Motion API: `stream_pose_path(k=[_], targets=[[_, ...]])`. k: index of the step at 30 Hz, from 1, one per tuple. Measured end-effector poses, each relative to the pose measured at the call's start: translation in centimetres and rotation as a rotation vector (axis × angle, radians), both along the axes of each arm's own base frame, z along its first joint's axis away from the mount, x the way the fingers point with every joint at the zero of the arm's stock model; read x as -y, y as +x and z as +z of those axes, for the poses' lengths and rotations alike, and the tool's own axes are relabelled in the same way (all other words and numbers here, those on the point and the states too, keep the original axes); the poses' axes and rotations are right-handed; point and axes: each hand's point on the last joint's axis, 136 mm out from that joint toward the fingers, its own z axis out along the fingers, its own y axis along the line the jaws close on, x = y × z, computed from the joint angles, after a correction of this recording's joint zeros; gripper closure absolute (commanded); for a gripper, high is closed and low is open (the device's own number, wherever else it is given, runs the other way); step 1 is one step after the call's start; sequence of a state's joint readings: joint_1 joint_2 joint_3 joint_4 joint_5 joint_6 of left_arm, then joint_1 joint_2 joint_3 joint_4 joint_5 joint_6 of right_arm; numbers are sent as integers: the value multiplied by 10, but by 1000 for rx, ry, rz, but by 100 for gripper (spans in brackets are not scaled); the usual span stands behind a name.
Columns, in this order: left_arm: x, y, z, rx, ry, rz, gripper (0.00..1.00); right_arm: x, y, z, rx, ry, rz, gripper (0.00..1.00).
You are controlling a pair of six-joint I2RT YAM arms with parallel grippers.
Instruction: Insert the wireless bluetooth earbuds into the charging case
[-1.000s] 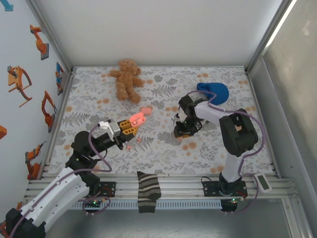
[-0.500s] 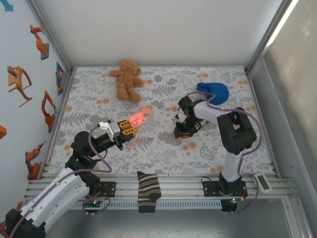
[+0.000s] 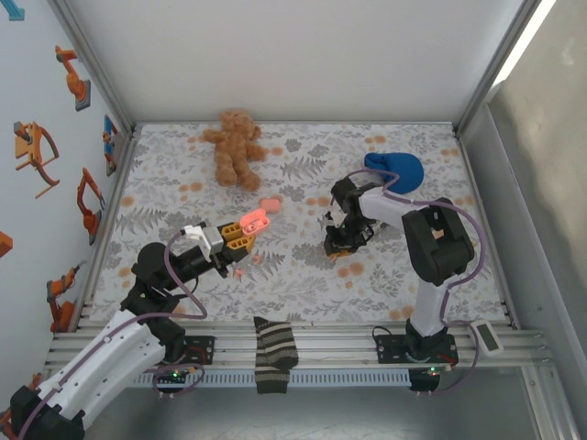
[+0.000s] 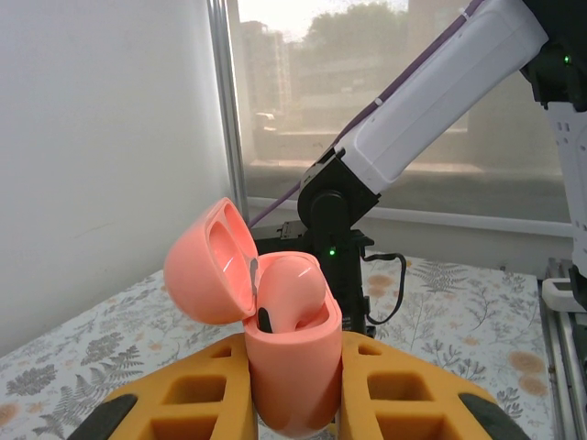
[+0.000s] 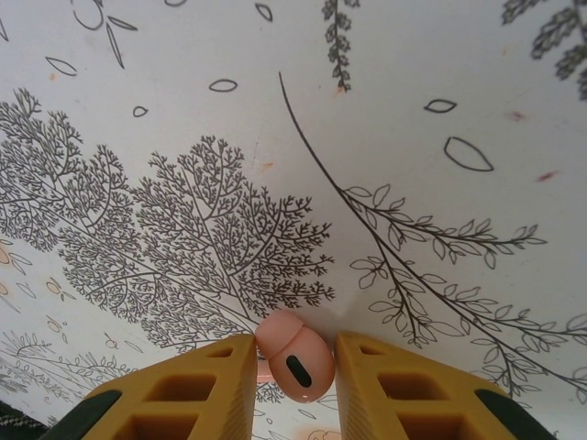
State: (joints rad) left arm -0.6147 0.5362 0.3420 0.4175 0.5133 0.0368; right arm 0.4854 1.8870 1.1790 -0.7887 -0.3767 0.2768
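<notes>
Between right claw's [image 5: 295, 344] fingers [image 5: 215, 380] lies an earbud [image 5: 295, 367] (grip unclear); left claw [image 4: 295, 350] clamps case [image 4: 290, 390].

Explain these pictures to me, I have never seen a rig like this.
These are two robot arms bolted to the near edge of a table with a floral cloth. One picture looks down from above; the other two come from cameras on each wrist. On the cloth lie a brown plush teddy bear, a blue rounded soft object and a small pink piece; a striped sock lies across the front rails. The left gripper clamps an open salmon-pink plastic charging case with one pink earbud inside. The right gripper straddles a tiny salmon-pink plastic earbud on the cloth; whether it pinches it is unclear.
</notes>
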Motion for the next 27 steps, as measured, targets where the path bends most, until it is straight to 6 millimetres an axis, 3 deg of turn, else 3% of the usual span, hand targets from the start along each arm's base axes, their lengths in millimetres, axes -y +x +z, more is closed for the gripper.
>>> stream_pose_path(k=[15, 27], targets=[[0, 0, -6, -20, 19, 1, 100, -2, 2, 2, 22, 2, 13, 76], [0, 2, -8, -18, 25, 9, 100, -2, 9, 23, 125, 0, 54, 76]])
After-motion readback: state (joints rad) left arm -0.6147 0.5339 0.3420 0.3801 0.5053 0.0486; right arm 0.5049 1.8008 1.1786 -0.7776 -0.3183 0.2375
